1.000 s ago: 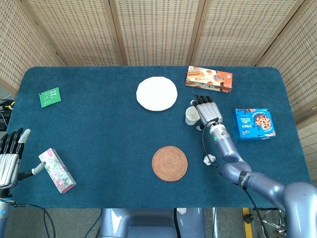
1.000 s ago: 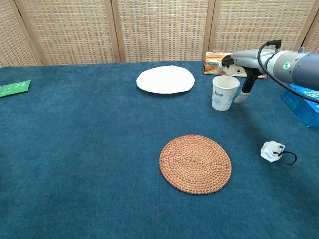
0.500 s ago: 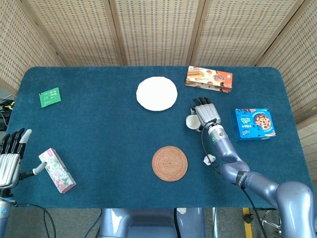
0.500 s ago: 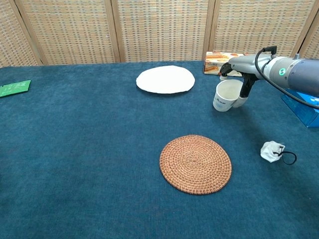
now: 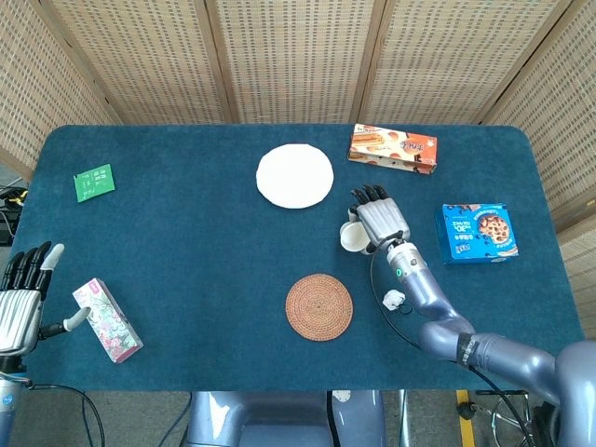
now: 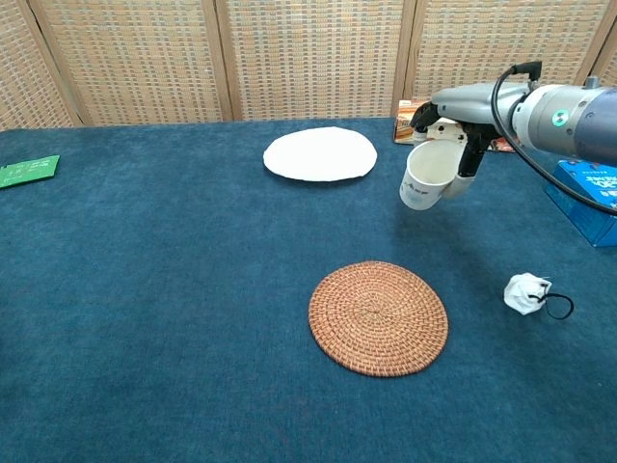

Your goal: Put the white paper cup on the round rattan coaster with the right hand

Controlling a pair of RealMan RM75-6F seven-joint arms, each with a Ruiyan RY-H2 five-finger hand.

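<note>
My right hand (image 6: 461,154) grips the cup (image 6: 425,177), tilted and just off the table. The coaster (image 6: 378,316) sits below-left of it, so I'd level it first, then lower slowly.

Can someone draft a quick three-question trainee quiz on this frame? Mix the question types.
1. True or false: the white paper cup already stands on the round rattan coaster.
2. Which hand holds the cup? A) left hand B) right hand C) neither
3. Fill in: in the chest view, the cup in the right hand is not upright but ____.

Key
1. False. The cup is lifted off the table, beyond the coaster.
2. B. The left hand is open at the table's edge, beside the floral box.
3. Tilted, its mouth facing the camera.
</note>
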